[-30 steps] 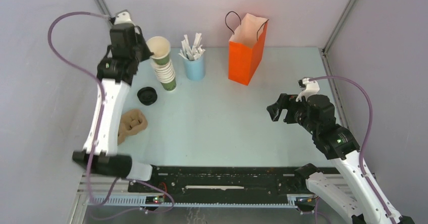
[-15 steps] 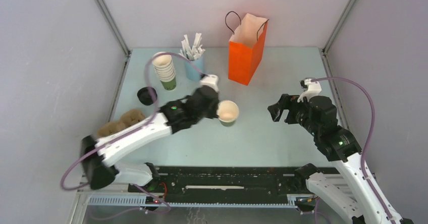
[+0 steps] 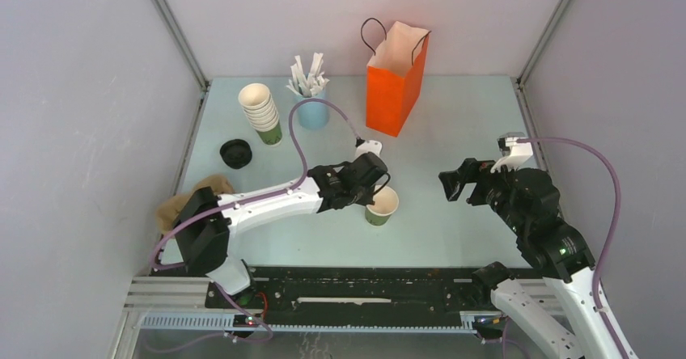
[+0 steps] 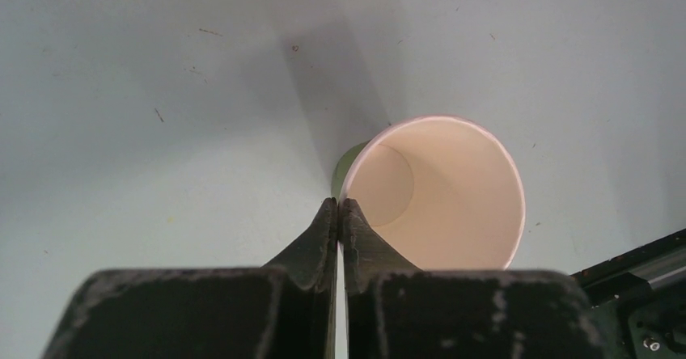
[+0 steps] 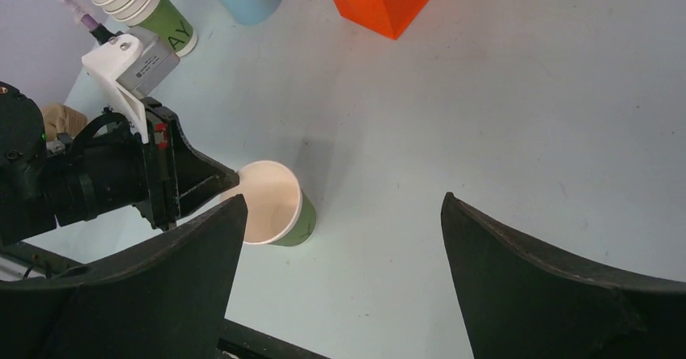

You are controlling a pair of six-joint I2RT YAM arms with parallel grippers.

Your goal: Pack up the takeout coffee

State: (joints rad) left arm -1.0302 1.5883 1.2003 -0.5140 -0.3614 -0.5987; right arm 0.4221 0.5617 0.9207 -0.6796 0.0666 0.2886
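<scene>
The small green paper cup is standing upright and uncovered near the middle of the bench, showing its cream inside. The left claw is pinching its rim at one side, one finger inside the wall and one outside. Its round black lid is lying flat, well apart, toward the bench's left edge.
</scene>
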